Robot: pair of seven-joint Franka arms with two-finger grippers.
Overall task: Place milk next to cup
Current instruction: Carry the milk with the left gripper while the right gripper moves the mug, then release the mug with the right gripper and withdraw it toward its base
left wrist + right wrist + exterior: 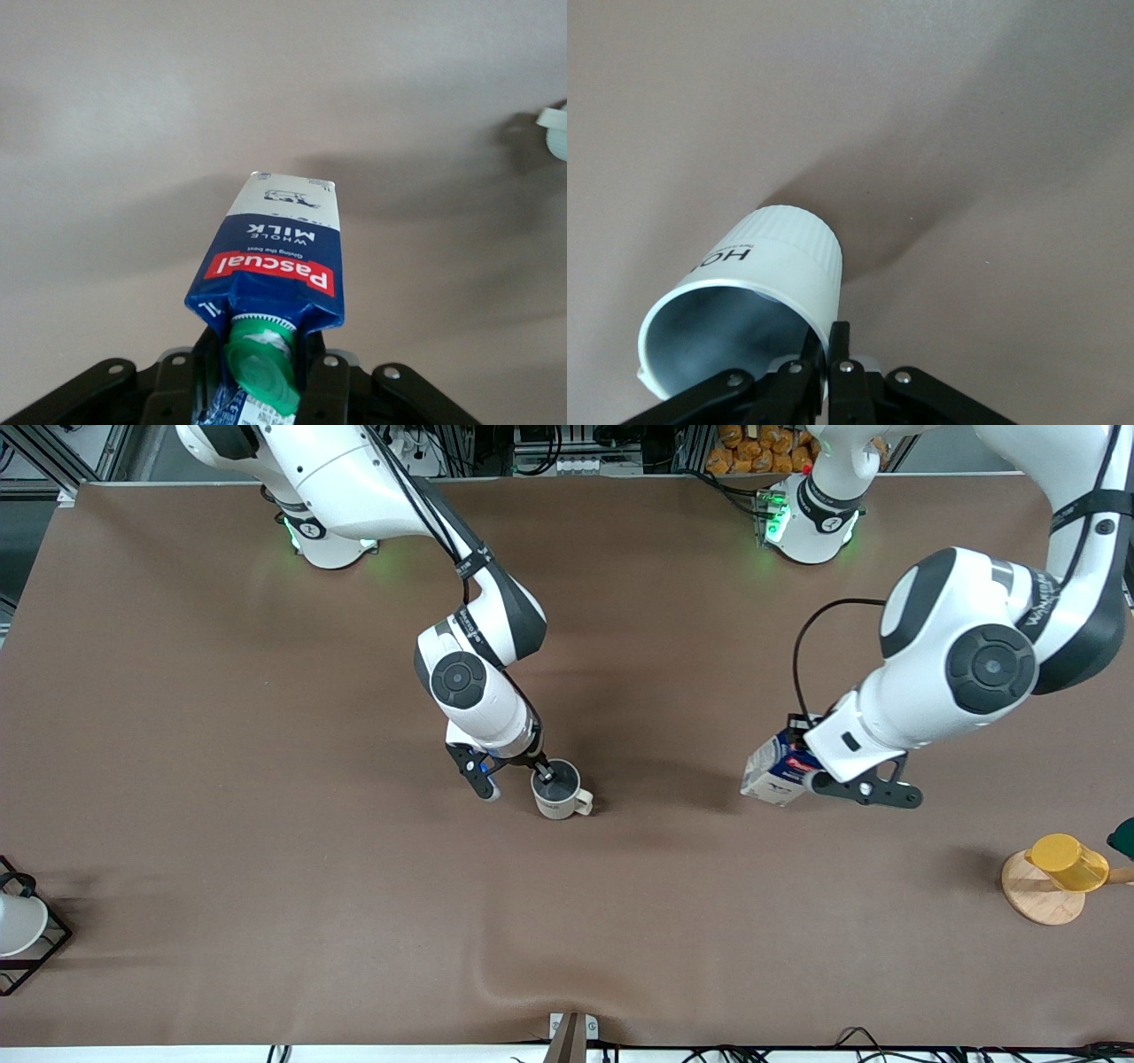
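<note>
The milk (772, 772) is a blue and white carton with a green cap, held tilted well above the table toward the left arm's end. My left gripper (808, 773) is shut on its gabled top; in the left wrist view its jaws clamp the carton (275, 257) on either side of the cap, at the gripper (261, 376). The cup (558, 791), a cream mug with a grey inside and a handle, is near the table's middle. My right gripper (542, 771) is shut on its rim, one finger inside and one outside, which also shows in the right wrist view of the mug (775, 261) and gripper (830, 343).
A yellow cup (1067, 862) hangs on a wooden mug stand with a round base near the left arm's end, with a dark green thing (1123, 837) at the edge. A white cup (16, 923) sits in a black wire frame at the right arm's end. The cloth ripples (496, 979) near the front edge.
</note>
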